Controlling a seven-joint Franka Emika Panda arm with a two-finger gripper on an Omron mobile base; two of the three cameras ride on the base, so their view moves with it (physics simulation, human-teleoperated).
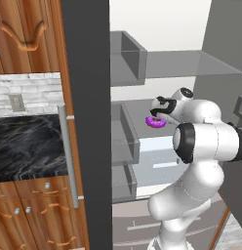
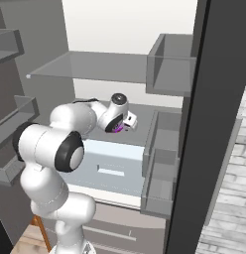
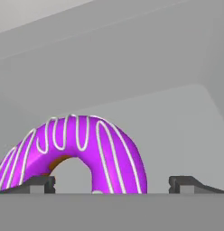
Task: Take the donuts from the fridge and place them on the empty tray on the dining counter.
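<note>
- Gripper (image 3: 111, 184) stands with its jaws spread wide and nothing held; its two dark fingertips (image 3: 37, 184) rise low in the hand view, well apart.
- Purple donut (image 3: 77, 151), iced magenta with white stripes, sits between those tips but off centre: its ring lies over toward the left tip, with a clear gap to the right one.
- Whether the left tip touches the icing, I cannot tell.
- From the base views the purple donut (image 1: 155, 121) rests on a grey shelf (image 1: 137, 108) inside the open fridge (image 2: 120, 64), just below the hand.
- In the hand view the ring appears as an arch with its hole facing the camera; being round, it has no clear long axis.
</note>
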